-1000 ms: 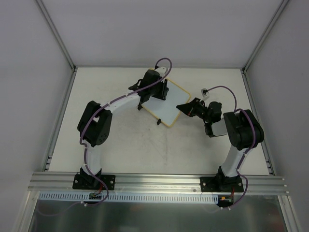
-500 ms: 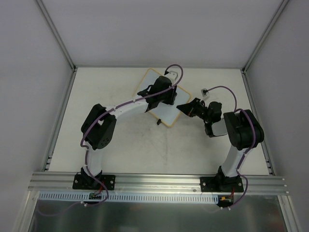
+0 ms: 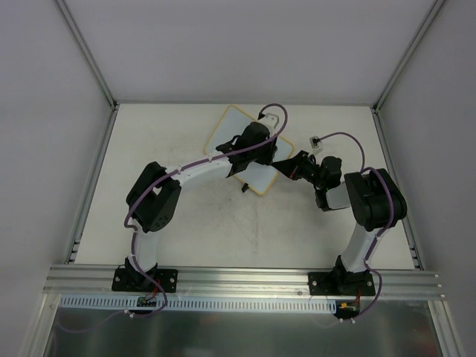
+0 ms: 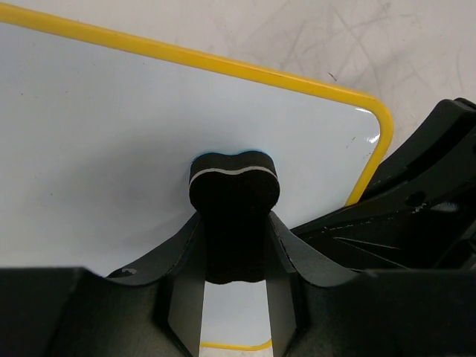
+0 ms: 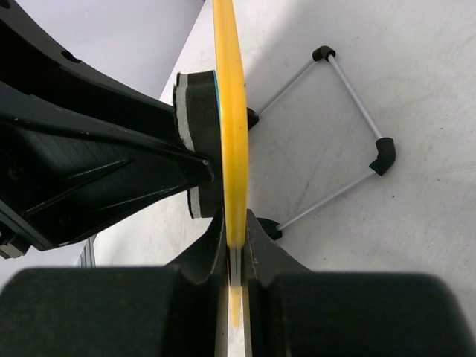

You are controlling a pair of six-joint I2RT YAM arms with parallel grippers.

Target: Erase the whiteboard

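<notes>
Pale table (image 3: pixel 186 223) beneath, whiteboard (image 4: pixel 111 134) propped back-centre, its yellow edge pinched in our right gripper (image 5: pixel 236 238) while our left gripper (image 4: pixel 234 227) clamps the eraser (image 4: pixel 234 178) against its face, and a hard shove could slip it free.

One whiteboard (image 3: pixel 233 123) stands at upper centre of the overhead frame, on one table (image 3: pixel 186 223). Two arms, the left arm (image 3: pixel 152 201) and the right arm (image 3: pixel 368 197), are bolted to one rail (image 3: pixel 245 279) along the bottom. Each carries one gripper, two in all: the left gripper (image 3: pixel 256 145) and the right gripper (image 3: pixel 282 165). There are two purple cables, a left cable (image 3: pixel 197 158) and a right cable (image 3: pixel 343 134). The left wrist view shows one eraser (image 4: pixel 234 186) at centre. At upper right of the right wrist view is one wire stand (image 5: pixel 353 100) with four black caps (image 5: pixel 383 155).
</notes>
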